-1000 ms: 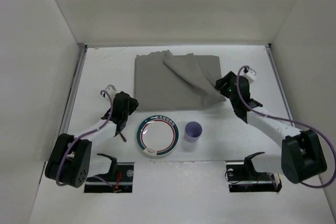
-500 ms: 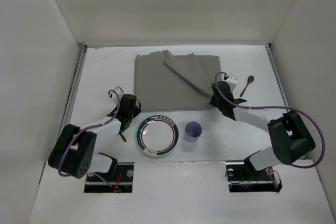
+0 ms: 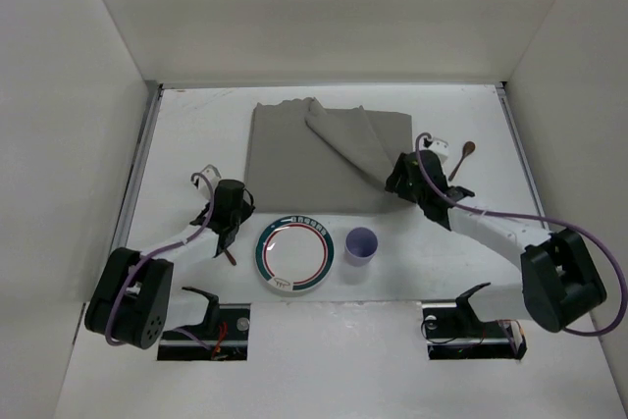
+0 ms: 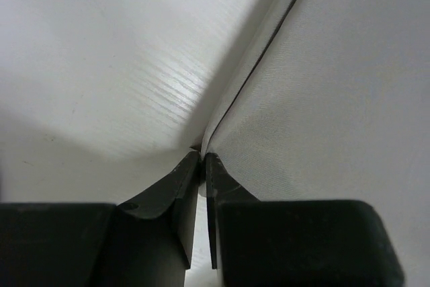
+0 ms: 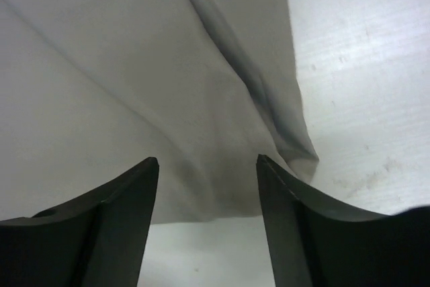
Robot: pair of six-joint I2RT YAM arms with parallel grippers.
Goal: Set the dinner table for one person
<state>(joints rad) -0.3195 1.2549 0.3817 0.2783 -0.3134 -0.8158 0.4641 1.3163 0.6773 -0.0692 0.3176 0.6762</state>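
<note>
The dinner table (image 3: 196,134) is the white surface. A grey cloth mat (image 3: 294,159) lies on it at the back middle, with its right side folded over into a flap (image 3: 348,139). My left gripper (image 3: 235,206) is at the mat's near left corner; in the left wrist view the gripper (image 4: 202,158) is shut on the mat's edge (image 4: 322,99). My right gripper (image 3: 399,181) is at the mat's near right corner; in the right wrist view the gripper (image 5: 207,160) is open, low over the cloth (image 5: 134,65), holding nothing.
A white plate with a green and red rim (image 3: 294,255) and a purple cup (image 3: 361,244) stand near the front edge. A wooden spoon (image 3: 461,158) lies right of the mat. A dark utensil (image 3: 231,255) lies under my left arm. White walls close in three sides.
My right gripper has moved left and down onto the mat's near right corner, uncovering the wooden spoon. The mat's right corner has shifted left. My left gripper has barely moved.
</note>
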